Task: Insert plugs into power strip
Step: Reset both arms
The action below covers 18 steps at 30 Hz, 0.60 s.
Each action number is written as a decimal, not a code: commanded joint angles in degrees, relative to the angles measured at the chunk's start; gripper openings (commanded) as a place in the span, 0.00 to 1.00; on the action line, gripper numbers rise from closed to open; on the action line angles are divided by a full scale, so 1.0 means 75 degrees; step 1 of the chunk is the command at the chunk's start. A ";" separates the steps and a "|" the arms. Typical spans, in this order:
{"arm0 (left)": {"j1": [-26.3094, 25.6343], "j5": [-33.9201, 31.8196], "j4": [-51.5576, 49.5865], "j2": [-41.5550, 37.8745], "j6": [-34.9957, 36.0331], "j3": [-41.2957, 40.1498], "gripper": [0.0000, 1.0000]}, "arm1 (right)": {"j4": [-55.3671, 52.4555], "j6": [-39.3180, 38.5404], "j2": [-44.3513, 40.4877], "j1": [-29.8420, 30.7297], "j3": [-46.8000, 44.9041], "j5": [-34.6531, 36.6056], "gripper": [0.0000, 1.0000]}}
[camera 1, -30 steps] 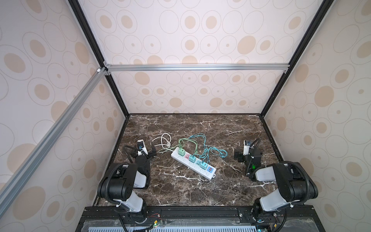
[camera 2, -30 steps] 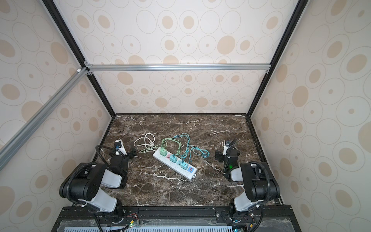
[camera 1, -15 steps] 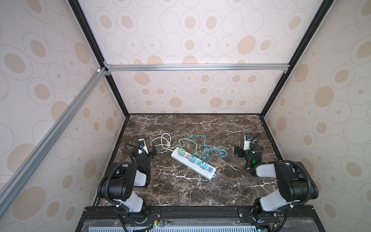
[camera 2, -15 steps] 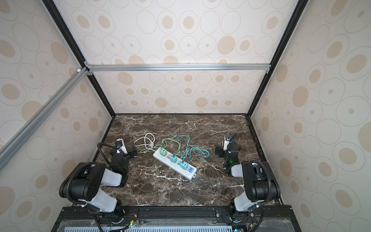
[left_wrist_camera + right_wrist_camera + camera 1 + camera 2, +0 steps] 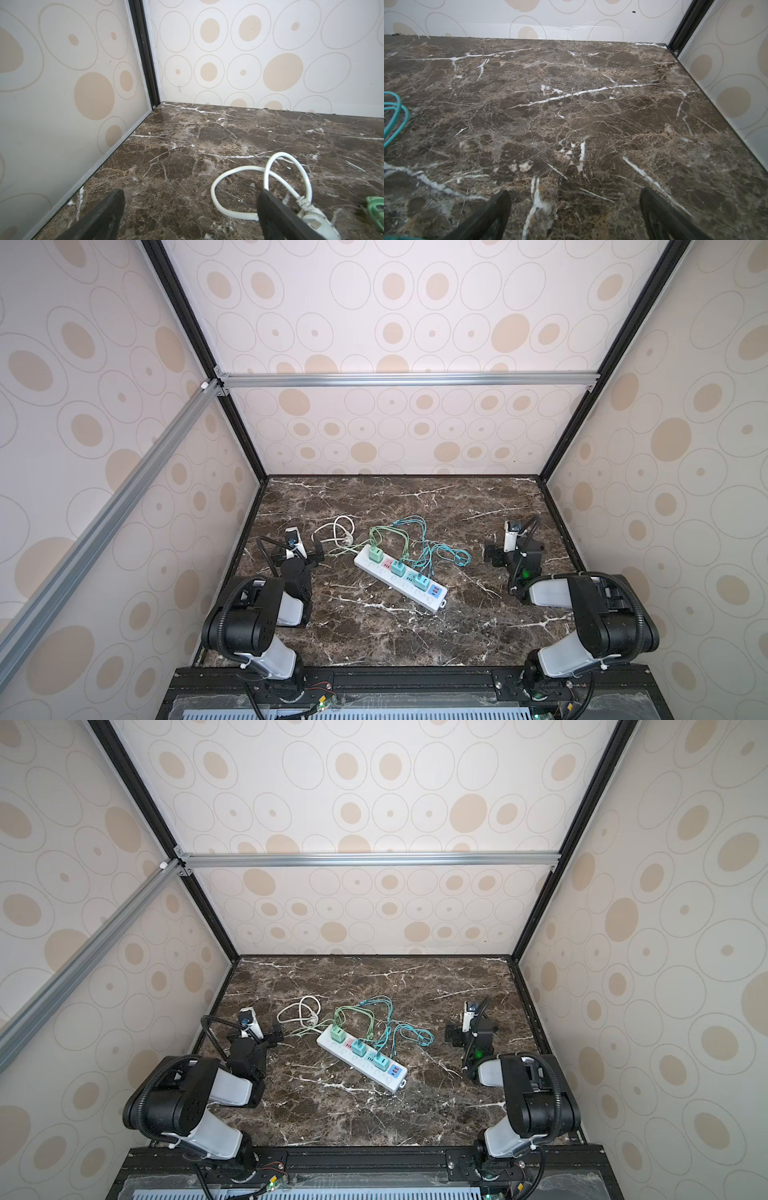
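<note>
Marble tabletop; tools wide, empty

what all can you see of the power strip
The power strip is a long white plastic-looking bar lying flat and diagonal on the marble table. A mint plug and two teal plugs sit in its sockets; a pink socket and blue USB panel show. Its white cord loops from the far end.

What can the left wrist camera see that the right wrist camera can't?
Only the left wrist view: a looped white cord ending in a white plug, plus a scrap of green cable. Only the right wrist view: a curl of teal cable. Both: the brown marble tabletop, spotted walls, and black jaws standing wide open.
</note>
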 commanded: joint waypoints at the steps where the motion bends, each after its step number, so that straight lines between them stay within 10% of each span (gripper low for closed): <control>1: -0.0027 -0.0364 0.0198 -0.0025 0.0061 -0.0022 0.99 | 0.0018 -0.0005 -0.0077 0.0012 0.0089 -0.0013 1.00; 5: 0.0008 0.1295 -0.0025 -0.0042 0.0578 0.0065 0.99 | 0.0020 -0.0001 -0.0072 0.0011 0.0094 -0.0014 1.00; 11: 0.0038 -0.0104 0.0259 -0.0025 0.0080 -0.0073 0.99 | 0.0021 -0.0003 -0.0075 0.0011 0.0089 -0.0014 1.00; 18: 0.0084 0.1125 -0.0069 -0.0024 0.0459 0.0106 0.99 | 0.0017 0.0000 -0.0081 0.0012 0.0098 -0.0014 1.00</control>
